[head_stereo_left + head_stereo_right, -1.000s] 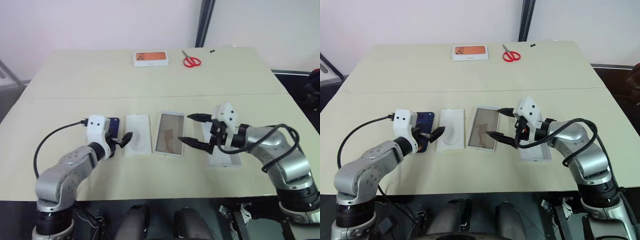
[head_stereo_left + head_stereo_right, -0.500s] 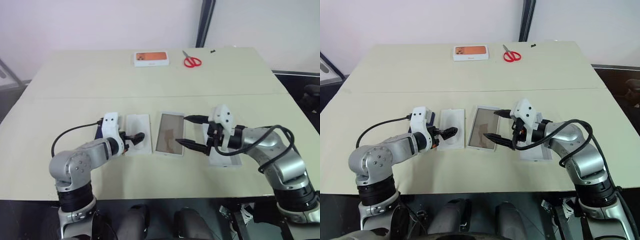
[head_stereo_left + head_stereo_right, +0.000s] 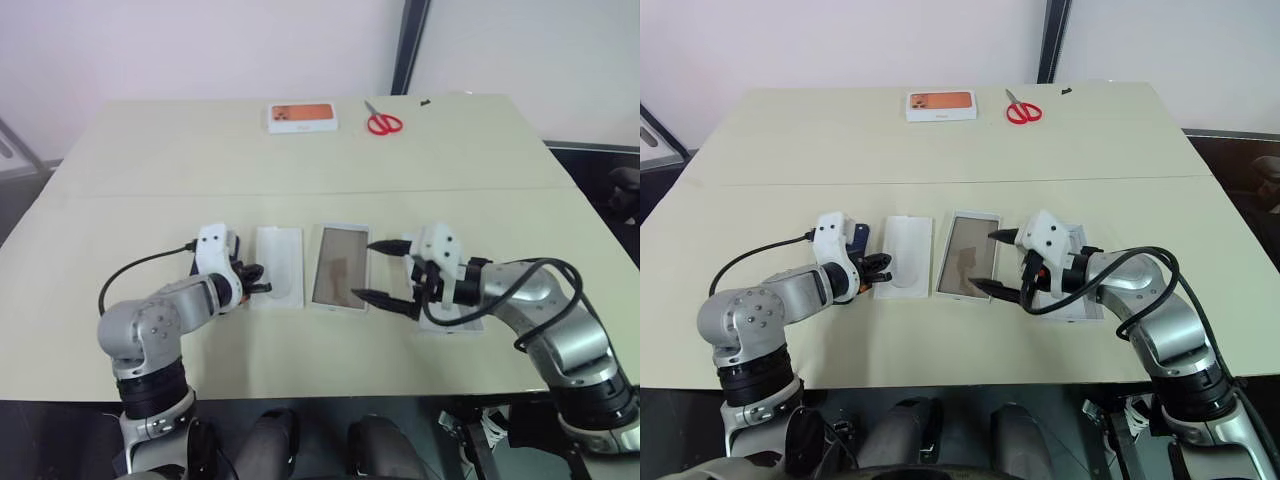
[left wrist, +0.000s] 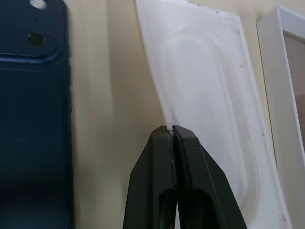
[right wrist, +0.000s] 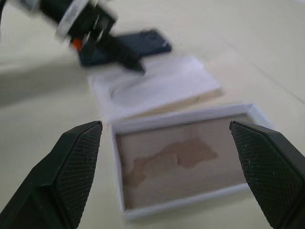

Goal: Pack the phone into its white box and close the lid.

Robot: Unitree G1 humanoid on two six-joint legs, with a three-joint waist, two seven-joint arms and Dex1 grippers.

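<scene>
**Left tool pinches the insert's edge**

My left tool is clamped on the edge of the flat white insert with an oval imprint. The slim dark navy-blue phone lies just left of it on the surface. My right tool gapes wide over the upturned white lid with its greyish-brown inside; the plain white cardboard box sits beneath that arm.

one phone, one insert, one lid, one white box, one orange-pictured box, one scissors
</scene>
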